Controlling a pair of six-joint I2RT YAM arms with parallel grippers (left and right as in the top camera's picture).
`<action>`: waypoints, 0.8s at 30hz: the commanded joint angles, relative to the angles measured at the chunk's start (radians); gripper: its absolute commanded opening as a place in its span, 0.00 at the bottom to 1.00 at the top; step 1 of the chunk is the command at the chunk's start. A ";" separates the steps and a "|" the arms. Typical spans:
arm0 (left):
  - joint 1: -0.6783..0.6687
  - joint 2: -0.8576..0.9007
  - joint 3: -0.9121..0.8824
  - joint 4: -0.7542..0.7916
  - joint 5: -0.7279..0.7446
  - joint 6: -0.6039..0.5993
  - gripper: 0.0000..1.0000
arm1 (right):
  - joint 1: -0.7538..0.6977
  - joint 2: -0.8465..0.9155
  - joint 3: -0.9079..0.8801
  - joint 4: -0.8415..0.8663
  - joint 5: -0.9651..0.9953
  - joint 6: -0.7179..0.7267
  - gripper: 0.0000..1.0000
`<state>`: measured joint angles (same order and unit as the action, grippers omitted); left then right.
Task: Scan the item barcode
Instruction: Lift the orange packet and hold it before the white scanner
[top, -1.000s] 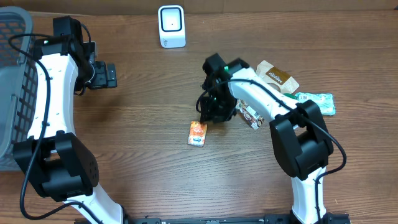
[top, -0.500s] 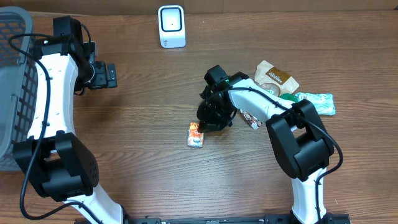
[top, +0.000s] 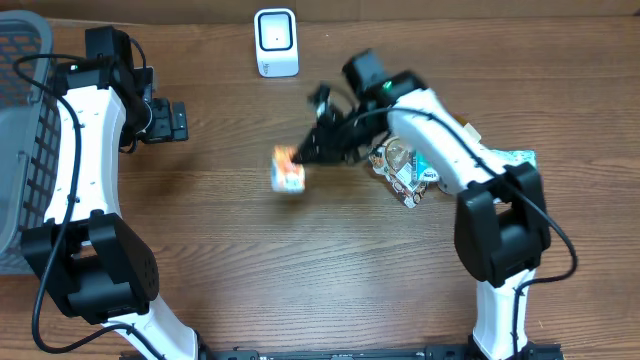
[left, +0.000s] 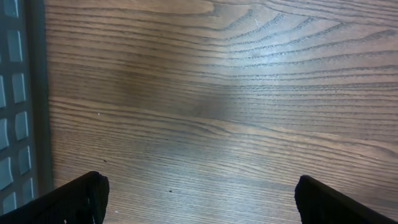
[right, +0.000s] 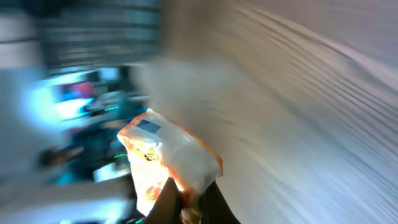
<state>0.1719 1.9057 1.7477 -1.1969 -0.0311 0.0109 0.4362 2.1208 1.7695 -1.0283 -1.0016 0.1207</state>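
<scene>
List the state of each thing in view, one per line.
orange packet: pinched at one edge, held off the table.
right fingers: shut on the orange packet.
left fingers: wide open, empty.
scanner: upright on the table, untouched.
snack pile: lying on the table, ungripped.

The scanner (top: 276, 42) stands at the far edge of the table (top: 250, 270), near its middle, and the basket (top: 25, 150) sits at the left edge. In front of the scanner, the packet (top: 287, 172) is pinched at the tip of the right gripper (top: 300, 160), apparently clear of the tabletop, though blur obscures it. A heap of packets (top: 405, 175) lies to its right, partly under the arm. The left gripper (top: 176, 121) hangs between basket and scanner.
</scene>
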 joint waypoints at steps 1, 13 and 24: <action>0.003 -0.010 0.017 0.000 -0.002 0.012 1.00 | -0.034 -0.058 0.079 0.044 -0.435 -0.073 0.04; 0.004 -0.010 0.017 0.001 -0.002 0.012 1.00 | -0.084 -0.058 0.079 0.122 -0.568 0.021 0.04; 0.004 -0.010 0.017 0.001 -0.002 0.012 1.00 | -0.082 -0.050 0.192 -0.078 0.306 0.220 0.04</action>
<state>0.1722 1.9057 1.7477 -1.1969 -0.0315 0.0109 0.3550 2.0846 1.8629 -1.0607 -1.0775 0.2878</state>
